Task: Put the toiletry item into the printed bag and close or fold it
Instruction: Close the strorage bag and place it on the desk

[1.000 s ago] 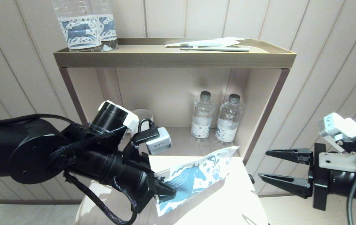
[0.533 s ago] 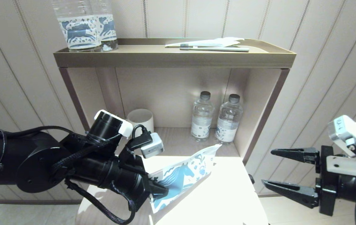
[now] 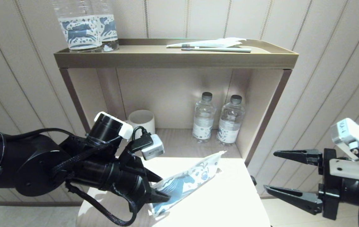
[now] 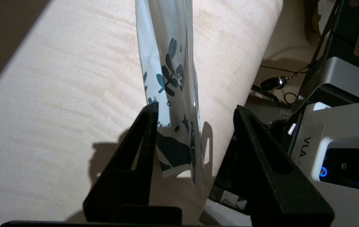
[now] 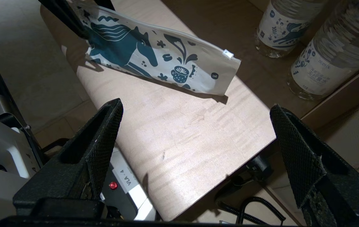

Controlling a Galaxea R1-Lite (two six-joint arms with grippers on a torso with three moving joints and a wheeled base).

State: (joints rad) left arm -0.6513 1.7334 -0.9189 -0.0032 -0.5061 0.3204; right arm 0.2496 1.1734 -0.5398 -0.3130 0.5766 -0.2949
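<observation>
Straddling the near end of the printed bag (image 3: 187, 183), the left gripper (image 3: 157, 189) has its jaws spread, one finger touching the bag's side and the other apart from it. The bag lies tilted across the tabletop (image 3: 229, 201), its near end near the front edge and its far end reaching toward the shelf (image 3: 176, 58) behind. No toothbrush or tube can be seen in it. The right gripper (image 3: 275, 171) hangs off the tabletop's right edge, jaws wide apart and holding nothing.
</observation>
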